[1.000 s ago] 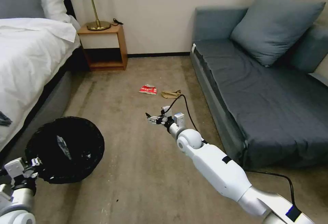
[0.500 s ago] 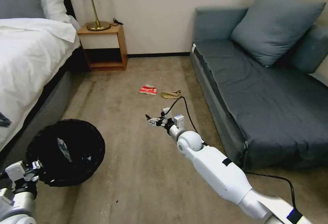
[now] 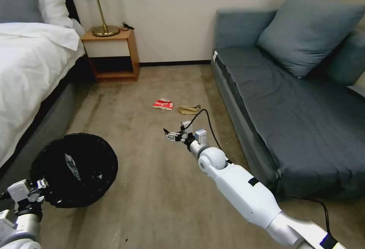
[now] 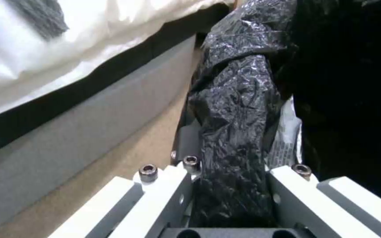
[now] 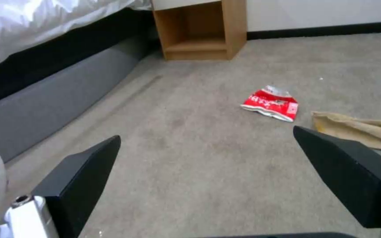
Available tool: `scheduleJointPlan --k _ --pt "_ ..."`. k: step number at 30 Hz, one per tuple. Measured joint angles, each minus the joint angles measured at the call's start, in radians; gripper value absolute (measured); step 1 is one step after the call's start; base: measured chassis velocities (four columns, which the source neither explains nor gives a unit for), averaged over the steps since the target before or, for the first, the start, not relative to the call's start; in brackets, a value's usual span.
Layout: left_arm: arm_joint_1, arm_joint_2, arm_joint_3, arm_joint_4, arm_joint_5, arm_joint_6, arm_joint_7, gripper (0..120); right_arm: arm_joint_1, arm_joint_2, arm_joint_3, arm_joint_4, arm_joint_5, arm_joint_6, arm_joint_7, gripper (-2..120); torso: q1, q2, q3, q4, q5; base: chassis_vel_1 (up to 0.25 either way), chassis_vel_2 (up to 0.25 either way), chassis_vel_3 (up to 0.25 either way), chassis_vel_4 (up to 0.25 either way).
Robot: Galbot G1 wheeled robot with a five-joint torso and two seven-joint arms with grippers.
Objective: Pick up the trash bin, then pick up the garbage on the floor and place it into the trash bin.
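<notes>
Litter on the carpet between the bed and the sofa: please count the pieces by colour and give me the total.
Red-white packet: 1
Tan paper bag: 1
Total on the carpet: 2

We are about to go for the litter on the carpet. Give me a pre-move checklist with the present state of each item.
1. Left hand shut on the trash bin rim: ok, the black liner is pinched between its fingers.
2. Right hand open and empty: ok.
3. Red-white packet in sight ahead of the right hand: ok.
4. Tan paper bag lying beside the packet, apart from it: ok.
5. Carpet between right hand and packet free of things: ok.
6. Bin off the floor: cannot tell.
</notes>
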Motion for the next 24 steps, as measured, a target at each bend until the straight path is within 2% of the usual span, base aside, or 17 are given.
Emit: scheduleJointPlan --k 24 --pt "-0.008 0.006 0.005 0.006 0.0 -0.002 0.002 3 0.003 0.001 -0.004 -0.011 -0.027 0.007 -0.008 100 0.0 0.0 0.0 -0.0002 -0.0001 -0.117 0.119 0.116 -0.119"
